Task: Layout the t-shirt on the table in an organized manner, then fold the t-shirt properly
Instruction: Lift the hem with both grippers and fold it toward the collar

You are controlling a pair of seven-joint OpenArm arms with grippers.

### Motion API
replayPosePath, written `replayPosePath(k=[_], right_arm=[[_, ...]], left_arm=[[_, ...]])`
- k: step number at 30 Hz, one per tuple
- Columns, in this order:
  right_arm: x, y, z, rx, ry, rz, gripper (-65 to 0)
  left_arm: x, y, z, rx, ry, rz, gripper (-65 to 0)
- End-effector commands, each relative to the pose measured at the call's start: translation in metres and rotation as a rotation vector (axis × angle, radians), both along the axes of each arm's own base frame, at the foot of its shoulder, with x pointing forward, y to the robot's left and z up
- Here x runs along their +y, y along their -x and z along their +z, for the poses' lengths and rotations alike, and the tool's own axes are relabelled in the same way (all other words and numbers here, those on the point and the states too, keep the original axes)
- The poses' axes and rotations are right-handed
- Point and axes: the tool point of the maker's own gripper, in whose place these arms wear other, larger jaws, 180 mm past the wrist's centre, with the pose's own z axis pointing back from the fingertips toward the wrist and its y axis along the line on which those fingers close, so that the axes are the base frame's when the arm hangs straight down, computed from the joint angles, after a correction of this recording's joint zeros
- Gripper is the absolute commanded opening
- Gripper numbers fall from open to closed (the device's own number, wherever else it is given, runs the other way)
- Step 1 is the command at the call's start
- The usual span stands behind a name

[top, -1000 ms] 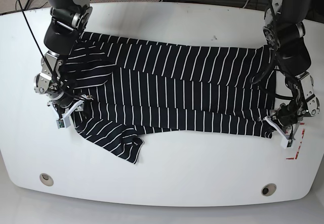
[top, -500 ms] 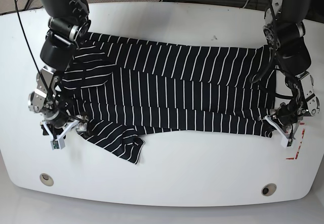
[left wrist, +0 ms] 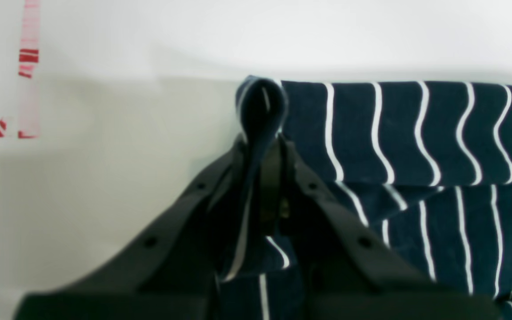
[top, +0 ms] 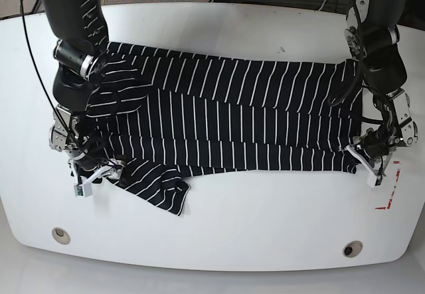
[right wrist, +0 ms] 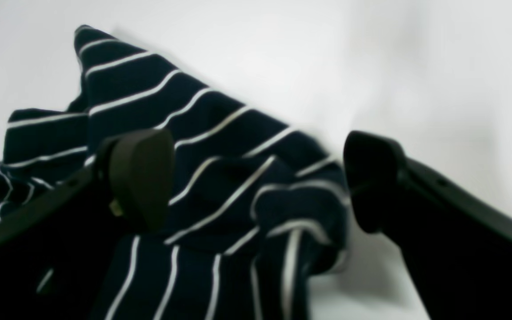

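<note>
Black white-striped soft t-shirt (top: 232,118) spread on glossy white bench (top: 265,227), between pincers. Left pincer (left wrist: 265,142) clamped on hem corner: keep tension. Right pincer (right wrist: 256,182) wide, sleeve fabric between fingers: close squarely, then pull flat.

I see the t-shirt (top: 252,118) as black, nearly navy up close, crossed by thin white stripes evenly spaced. The table (top: 265,241) under it reads glossy white, with two round grey holes (top: 352,248) near my edge. A red-and-white sticker (top: 390,188) marks its corner. Both arms look black, and my right gripper (right wrist: 256,182) has matte black fingers (right wrist: 142,173).
</note>
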Motion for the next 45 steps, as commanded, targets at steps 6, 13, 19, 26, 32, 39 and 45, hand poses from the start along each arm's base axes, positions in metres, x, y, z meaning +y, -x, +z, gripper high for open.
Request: replayPosePath(k=[6,13,19,26,32,39,45], right_arm=[[-0.016,-0.013,0.023,-0.085,-0.02,-0.036,-8.7],[-0.016,0.001,0.005,-0.047,-0.016,-0.034,-8.9],[-0.003,0.013,-0.014,0.004,0.021,0.024,-9.0],[0.005,0.016,-0.02,0.019,0.035,0.056,-23.8],[0.006,0.013,-0.017,0.014,0.041,0.062,-47.2],[0.005,0.0,0.002,-0.034,0.066,0.069,-64.2],[-0.001,-0.007,0.02,-0.059,0.116,0.08,-64.8]], left_arm=[[0.01,-0.017,0.027,-0.08,-0.011,0.01,-64.9],[0.01,-0.017,0.027,-0.08,-0.011,0.01,-64.9],[0.01,-0.017,0.027,-0.08,-0.011,0.01,-64.7],[0.01,-0.017,0.027,-0.08,-0.011,0.01,-64.7],[0.009,-0.017,0.026,-0.077,-0.012,0.008,-64.7],[0.009,-0.016,0.025,-0.073,-0.019,0.001,-64.7],[0.003,-0.016,0.027,-0.079,-0.014,-0.035,-64.9]])
